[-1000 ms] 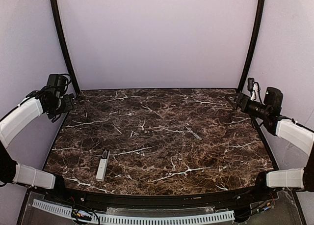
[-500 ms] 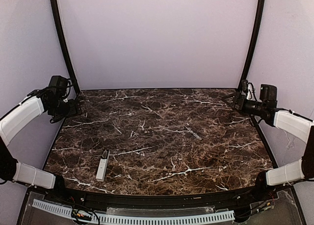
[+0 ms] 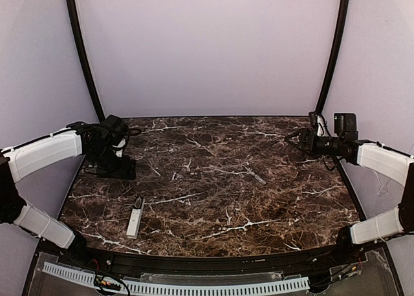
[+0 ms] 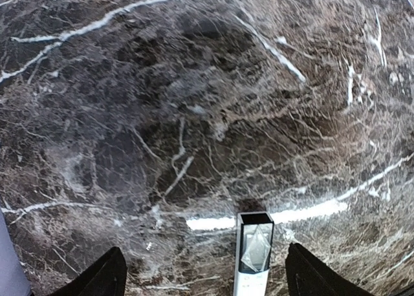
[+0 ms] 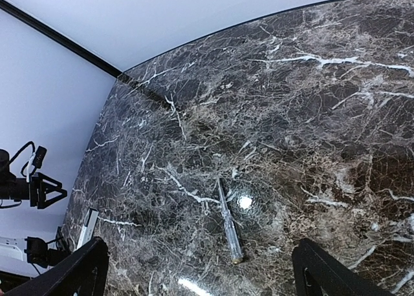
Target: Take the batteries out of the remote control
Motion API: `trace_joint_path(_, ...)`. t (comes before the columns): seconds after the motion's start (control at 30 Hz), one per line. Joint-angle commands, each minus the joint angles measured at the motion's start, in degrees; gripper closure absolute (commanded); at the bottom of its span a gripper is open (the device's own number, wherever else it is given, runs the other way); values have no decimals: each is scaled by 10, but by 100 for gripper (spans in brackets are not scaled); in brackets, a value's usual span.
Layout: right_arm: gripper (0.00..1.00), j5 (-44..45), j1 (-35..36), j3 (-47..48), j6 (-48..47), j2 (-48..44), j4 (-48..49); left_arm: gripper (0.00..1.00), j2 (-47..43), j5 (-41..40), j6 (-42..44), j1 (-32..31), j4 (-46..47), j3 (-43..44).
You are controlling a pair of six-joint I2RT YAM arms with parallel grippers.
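Note:
The remote control [image 3: 134, 220] is a slim white bar lying near the table's front left, its dark open compartment [image 3: 138, 203] at the far end. In the left wrist view the remote control [image 4: 251, 270] lies between my fingertips, and the compartment [image 4: 256, 244] shows something pale and glossy inside. I cannot make out batteries. My left gripper [image 3: 114, 167] hangs open above the table, behind and left of the remote; it also shows in the left wrist view [image 4: 207, 282]. My right gripper [image 3: 292, 141] is open and empty at the far right, high above the table; it also shows in its own view [image 5: 204, 276].
A thin screwdriver with a clear handle [image 3: 256, 176] lies right of centre on the dark marble table [image 3: 213, 147]; it also shows in the right wrist view [image 5: 228, 226]. Pale walls and black frame posts [image 3: 84, 57] enclose the back and sides.
My left arm swung in from the left wall over the table and now points down behind the remote. My right gripper moved a little leftwards, inward.

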Motion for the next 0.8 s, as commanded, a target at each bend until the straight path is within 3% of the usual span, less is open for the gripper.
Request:
trace_joint_path(0.0,1,7,9,20,-20,4,-17,17,11,36,-5,-25,-49,-28)
trace_joint_path(0.43,1,11,24,21,-31,6,-36,25,76,85,-38,-104,-23,-63)
trace_joint_path(0.77,1,23,25,17,-39,10,-46,36,117,70,-55,-114,-4,-67)
